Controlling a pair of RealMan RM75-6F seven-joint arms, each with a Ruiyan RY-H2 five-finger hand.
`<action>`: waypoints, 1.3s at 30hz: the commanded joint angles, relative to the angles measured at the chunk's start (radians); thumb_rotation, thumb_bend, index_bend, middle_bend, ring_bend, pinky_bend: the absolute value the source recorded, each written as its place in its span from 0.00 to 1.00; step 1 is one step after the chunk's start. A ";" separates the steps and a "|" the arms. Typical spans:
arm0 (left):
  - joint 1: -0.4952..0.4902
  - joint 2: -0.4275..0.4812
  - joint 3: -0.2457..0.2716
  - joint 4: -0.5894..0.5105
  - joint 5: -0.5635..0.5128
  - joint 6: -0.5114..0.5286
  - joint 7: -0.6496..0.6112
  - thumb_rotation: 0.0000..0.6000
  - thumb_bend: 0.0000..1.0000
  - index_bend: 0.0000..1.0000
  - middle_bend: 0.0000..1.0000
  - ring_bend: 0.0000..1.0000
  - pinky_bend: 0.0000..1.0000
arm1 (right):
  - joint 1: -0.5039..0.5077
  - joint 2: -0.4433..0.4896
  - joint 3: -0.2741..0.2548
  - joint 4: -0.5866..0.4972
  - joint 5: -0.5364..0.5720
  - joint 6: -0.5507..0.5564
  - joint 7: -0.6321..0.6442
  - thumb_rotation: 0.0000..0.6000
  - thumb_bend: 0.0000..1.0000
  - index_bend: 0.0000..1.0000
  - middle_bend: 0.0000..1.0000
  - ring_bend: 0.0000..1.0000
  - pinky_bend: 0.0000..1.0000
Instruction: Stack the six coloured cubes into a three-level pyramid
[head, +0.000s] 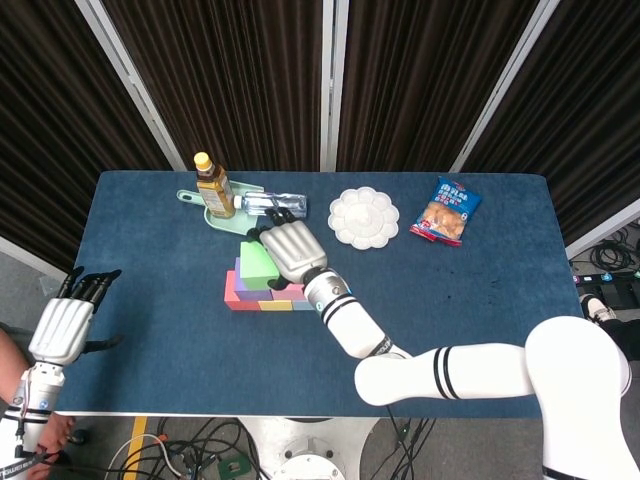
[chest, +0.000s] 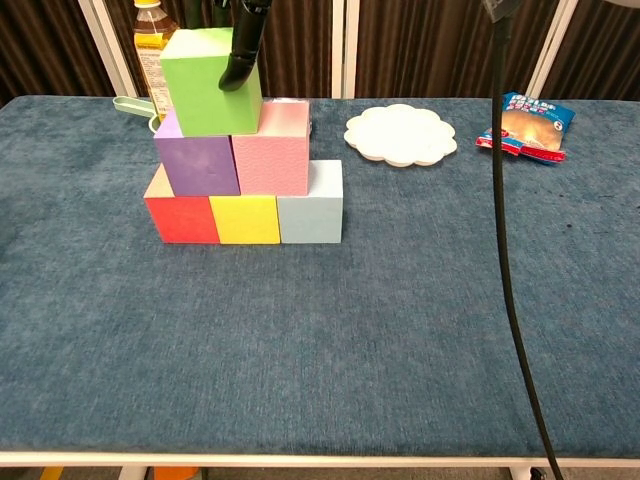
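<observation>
While the right hand (head: 290, 247) sits over the green cube (chest: 208, 68) with a dark fingertip (chest: 235, 72) on its front face (whether it actually clamps the cube I cannot tell), that cube tops the stack: purple cube (chest: 197, 160) and pink cube (chest: 272, 149) directly under it, red cube (chest: 181, 218), yellow cube (chest: 245, 219) and grey cube (chest: 311, 211) at desk (chest: 350, 330) level. Left hand (head: 63, 325) hangs well left of the green cube, off the desk edge, fingers apart, empty.

Non-task items at the far edge of the counter (chest: 400, 330).
Tea bottle (head: 212, 185) on green board (head: 222, 212); white flower-shaped plate (chest: 400, 134); snack bag (chest: 524, 124) right of it.
</observation>
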 joint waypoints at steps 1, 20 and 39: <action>0.000 0.000 0.000 -0.001 0.000 0.001 0.001 1.00 0.04 0.11 0.15 0.15 0.06 | -0.005 -0.001 0.003 -0.001 -0.005 0.004 0.002 1.00 0.14 0.30 0.34 0.00 0.00; 0.000 0.001 0.000 -0.009 0.002 0.002 0.010 1.00 0.04 0.11 0.15 0.15 0.06 | -0.035 0.010 0.013 -0.019 -0.017 -0.003 0.004 1.00 0.14 0.31 0.34 0.00 0.00; -0.004 -0.007 -0.003 0.002 0.003 0.001 0.004 1.00 0.04 0.11 0.15 0.15 0.06 | -0.041 0.028 0.010 -0.042 -0.009 -0.018 -0.007 1.00 0.13 0.00 0.13 0.00 0.00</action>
